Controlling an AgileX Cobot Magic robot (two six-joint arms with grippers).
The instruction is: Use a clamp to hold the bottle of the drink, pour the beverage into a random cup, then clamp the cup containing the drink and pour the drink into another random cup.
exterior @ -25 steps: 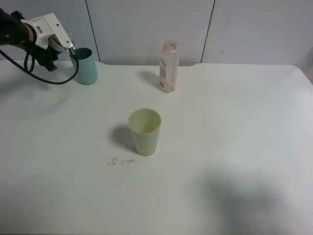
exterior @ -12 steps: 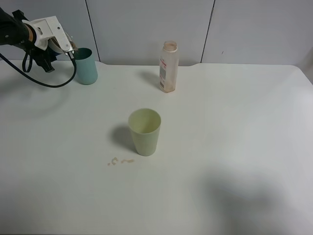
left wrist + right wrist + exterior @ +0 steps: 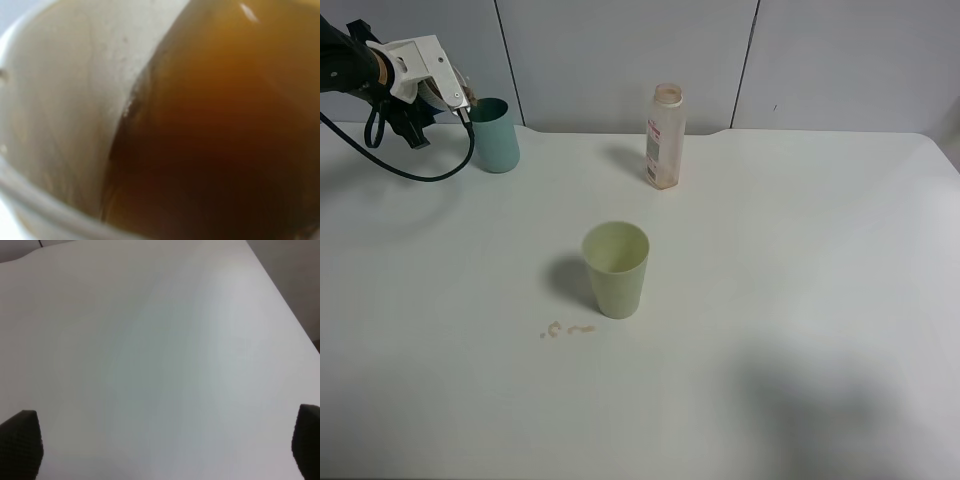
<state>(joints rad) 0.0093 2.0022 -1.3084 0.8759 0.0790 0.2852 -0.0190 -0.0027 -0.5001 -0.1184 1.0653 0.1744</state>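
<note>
The left gripper (image 3: 463,98) is hanging raised and tilted, clamping the cup (image 3: 60,100); the right gripper (image 3: 162,445) is standing wide open.

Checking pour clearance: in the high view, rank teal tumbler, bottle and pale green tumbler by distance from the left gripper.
1. Teal tumbler, back left, right beside the left gripper.
2. Bottle, back centre, and pale green tumbler, mid-table: too close to call.

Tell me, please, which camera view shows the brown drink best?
The left wrist view: the beverage fills it, pooled against the cup's inner wall. The exterior high view shows only a brown glint at the cup's rim by the teal tumbler. The right wrist view shows none, only table.
</note>
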